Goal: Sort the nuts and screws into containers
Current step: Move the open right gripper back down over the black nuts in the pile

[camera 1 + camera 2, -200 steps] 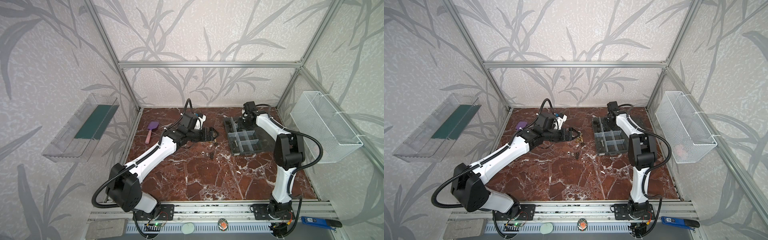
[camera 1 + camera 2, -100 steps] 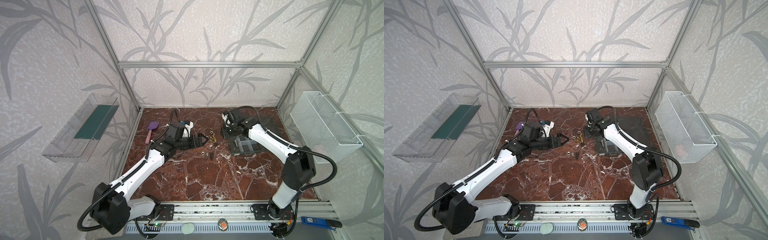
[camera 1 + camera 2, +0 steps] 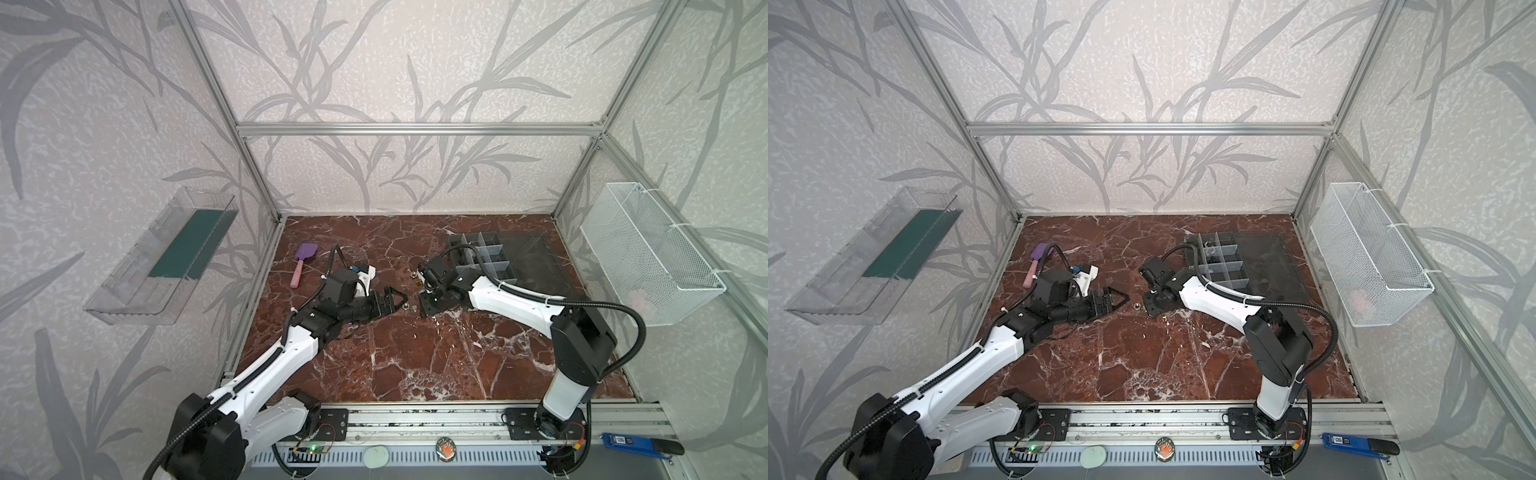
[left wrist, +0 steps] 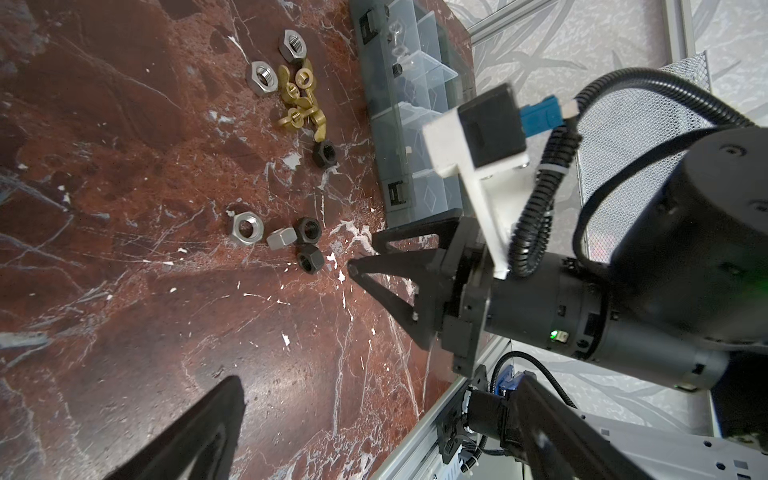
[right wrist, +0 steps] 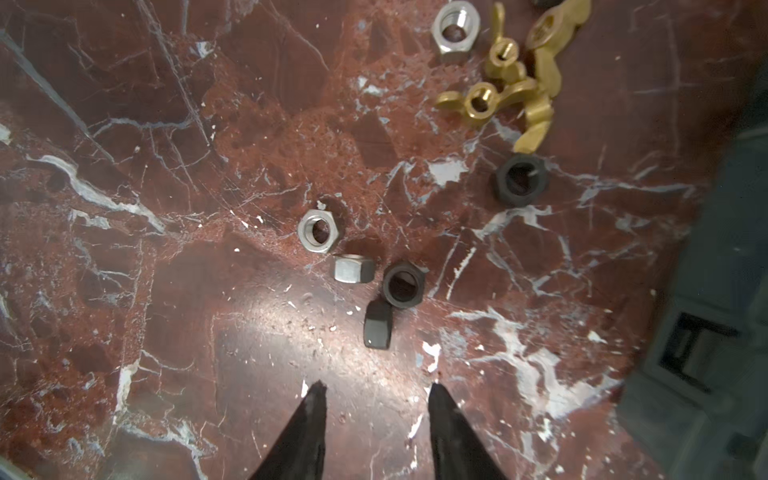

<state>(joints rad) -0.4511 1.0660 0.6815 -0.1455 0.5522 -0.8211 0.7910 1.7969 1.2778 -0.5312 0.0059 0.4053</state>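
Right gripper (image 5: 374,388) half open, empty, tips low over table (image 5: 166,291), lined up on black nut (image 5: 378,325) standing on edge just ahead, likely the next pick. Other nuts (image 5: 319,231) beside it, box (image 5: 706,332) near. Left gripper (image 3: 392,300) wide, empty, standing off, probably to leave room.

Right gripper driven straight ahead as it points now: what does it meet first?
Probably the black nut standing on edge, in line just beyond the open right gripper, with a flat black nut behind it. It seems angled downward, so the marble tabletop may come first; depth is unclear.
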